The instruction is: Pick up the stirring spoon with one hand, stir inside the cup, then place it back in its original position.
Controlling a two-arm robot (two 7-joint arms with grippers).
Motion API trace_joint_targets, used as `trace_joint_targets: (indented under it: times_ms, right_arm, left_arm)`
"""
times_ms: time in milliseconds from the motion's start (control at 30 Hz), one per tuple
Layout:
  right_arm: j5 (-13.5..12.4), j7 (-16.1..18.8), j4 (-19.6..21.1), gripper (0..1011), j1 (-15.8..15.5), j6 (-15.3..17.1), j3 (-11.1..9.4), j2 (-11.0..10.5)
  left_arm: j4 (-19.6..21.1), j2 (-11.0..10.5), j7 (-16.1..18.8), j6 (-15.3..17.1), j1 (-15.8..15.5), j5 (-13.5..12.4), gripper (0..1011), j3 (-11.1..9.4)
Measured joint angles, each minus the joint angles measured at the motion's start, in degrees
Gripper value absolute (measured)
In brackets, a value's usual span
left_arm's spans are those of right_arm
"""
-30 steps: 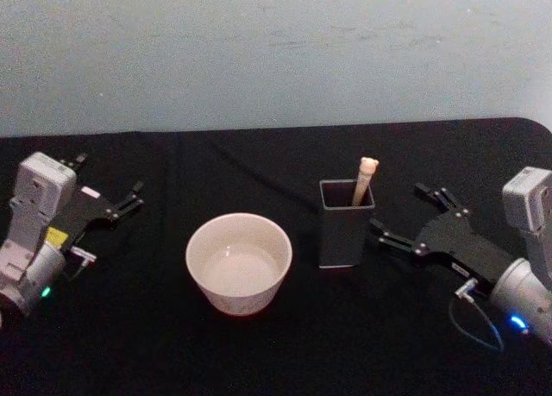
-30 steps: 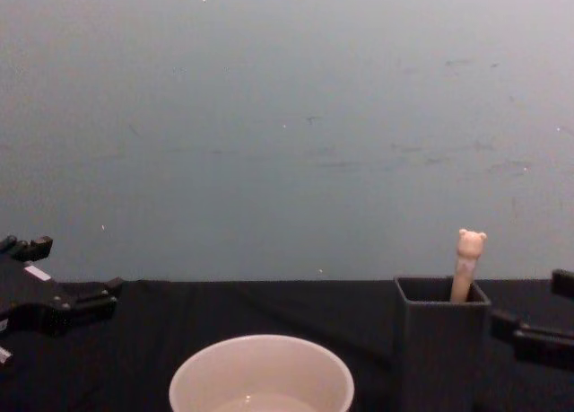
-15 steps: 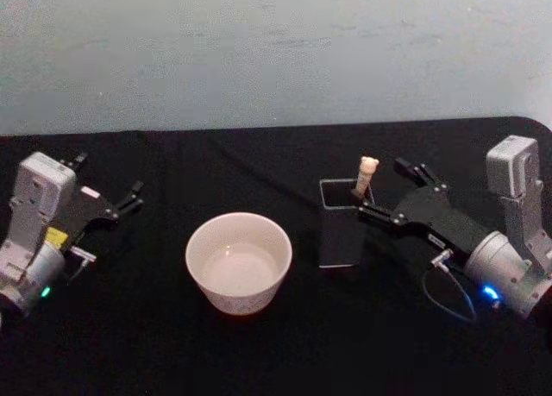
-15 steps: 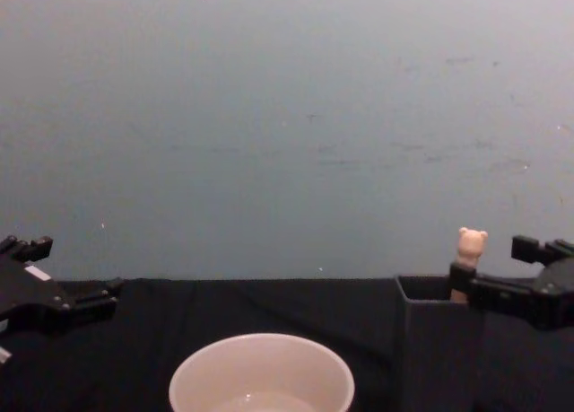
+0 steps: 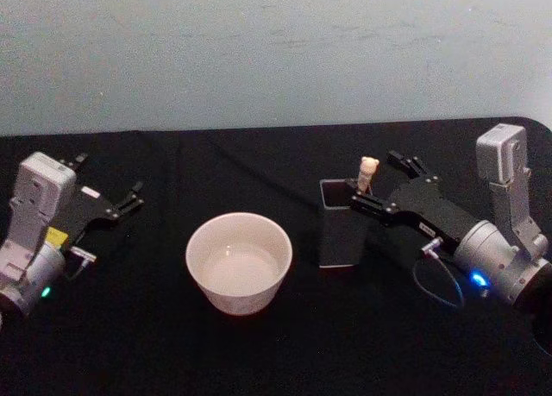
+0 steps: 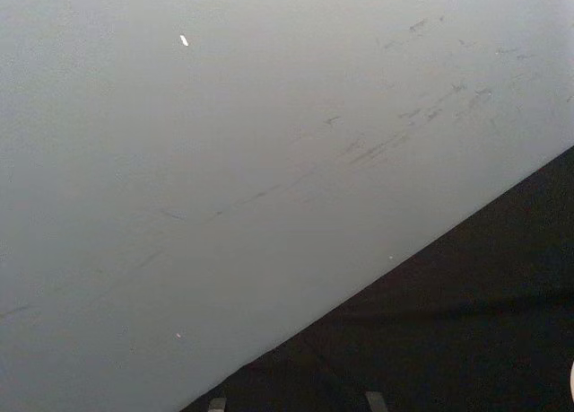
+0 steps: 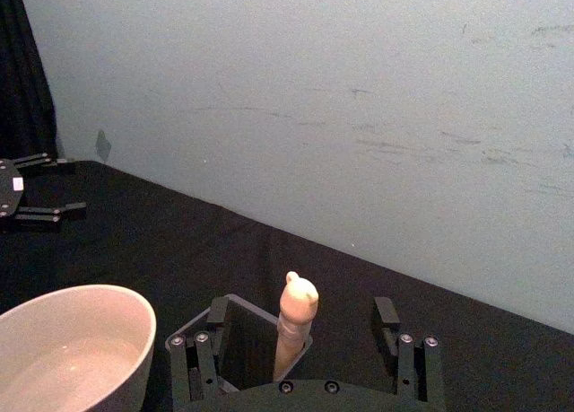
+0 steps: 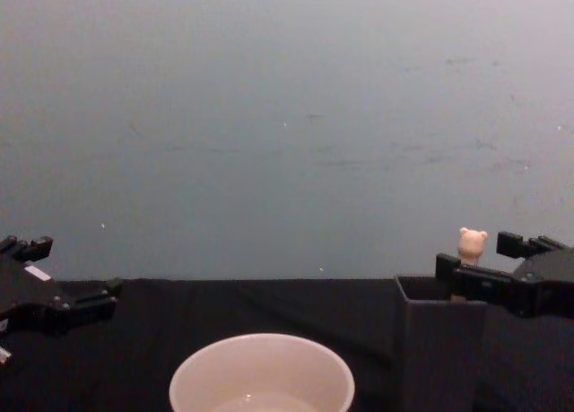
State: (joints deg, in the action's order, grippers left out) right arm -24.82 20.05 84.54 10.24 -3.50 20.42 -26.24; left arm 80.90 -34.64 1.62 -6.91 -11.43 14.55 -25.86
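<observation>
Spoon axis: the stirring spoon (image 5: 367, 173) is standing nearly upright in the holder (image 5: 341, 236). Its long axis is running vertically, with the bear head pointing up and tipping slightly toward the table's right edge.
Spoon look: the handle is showing cream-beige, slim and rounded, ending in a tiny bear head with two small ears. The lower part is sitting hidden inside the holder.
Spoon place: it is leaning in the holder's far-right corner, with the handle's top poking clear above the rim.
Holder: this dark grey square tube is standing right of the table's middle, just beside the cup (image 5: 239, 262) but apart from it.
Cup: wide, round and cream-white, it is sitting near the middle of the table (image 5: 259, 353), toward the front edge. It seems to be holding a shallow pool of clear liquid.
Right gripper: the right gripper (image 5: 374, 179) is reaching in from the right edge and hovering level with the holder's rim. Its jaws are spread wide, one finger on each side of the handle, with a gap showing on both sides in the right wrist view.
Left gripper: the left gripper (image 5: 108, 174) is resting near the left edge, well apart from the cup, with its jaws released and holding nothing.
</observation>
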Motion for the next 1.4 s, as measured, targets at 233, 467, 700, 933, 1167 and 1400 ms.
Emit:
trace_joint_targets:
  times_ms: [233, 467, 700, 933, 1167, 1400]
  right_arm:
    - [0.9, 0.7, -1.1, 1000, 0.7, 0.2, -0.6, 1.3]
    - [1.5, 1.3, -1.7, 1000, 1.2, 0.6, -1.1, 2.3]
    - [1.6, 1.4, -1.8, 1000, 1.2, 0.8, -1.2, 2.5]
    - [1.6, 1.4, -1.8, 1000, 1.2, 0.8, -1.1, 2.5]
    - [1.6, 1.3, -1.7, 1000, 1.2, 0.7, -1.1, 2.4]
    - [1.6, 1.3, -1.7, 872, 1.2, 0.7, -1.1, 2.4]
  left_arm:
    - [0.0, 0.0, 0.0, 0.0, 0.0, 0.0, 1001, 0.0]
    - [0.0, 0.0, 0.0, 0.0, 0.0, 0.0, 1001, 0.0]
    - [0.0, 0.0, 0.0, 0.0, 0.0, 0.0, 1001, 0.0]
    - [0.0, 0.0, 0.0, 0.0, 0.0, 0.0, 1001, 0.0]
    - [0.0, 0.0, 0.0, 0.0, 0.0, 0.0, 1001, 0.0]
    - [0.0, 0.0, 0.0, 0.0, 0.0, 0.0, 1001, 0.0]
